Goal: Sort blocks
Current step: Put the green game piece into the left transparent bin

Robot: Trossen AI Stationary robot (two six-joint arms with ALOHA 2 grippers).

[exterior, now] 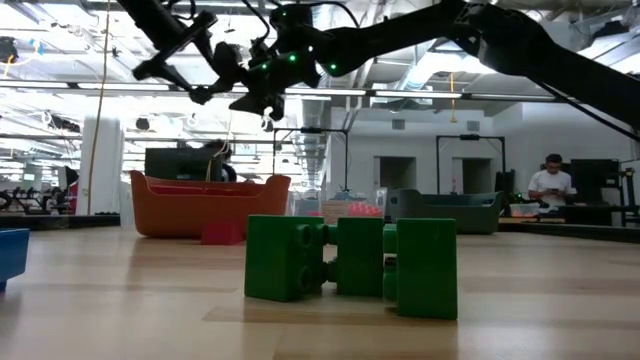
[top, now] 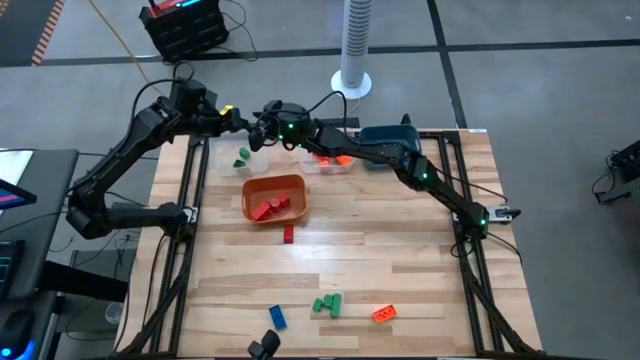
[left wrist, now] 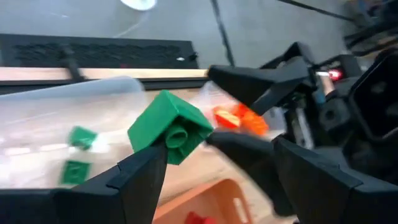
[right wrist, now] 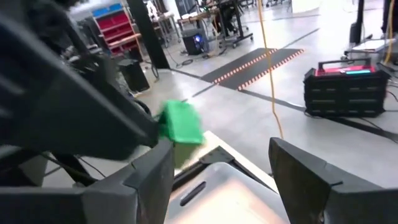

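Landmark: orange bin (top: 274, 196), holding red blocks (top: 269, 207).
Left gripper (top: 243, 124): above the clear bin (top: 236, 158) behind the orange bin, fingers apart.
Green block (left wrist: 170, 127): between the spread left fingers (left wrist: 134, 180), over the clear bin; whether it touches them is unclear.
Right gripper (top: 262, 126): just beside the left one, fingers apart, empty.
Loose blocks: one red (top: 289, 234) just in front of the orange bin; blue (top: 277, 316), green (top: 327, 304) and orange (top: 384, 313) well apart from it near the front edge.

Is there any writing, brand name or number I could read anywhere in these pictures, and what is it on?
None can be read.
The blocks and the orange bin carry no lettering that shows.
The black case on the floor has a coloured strip, too small to read.
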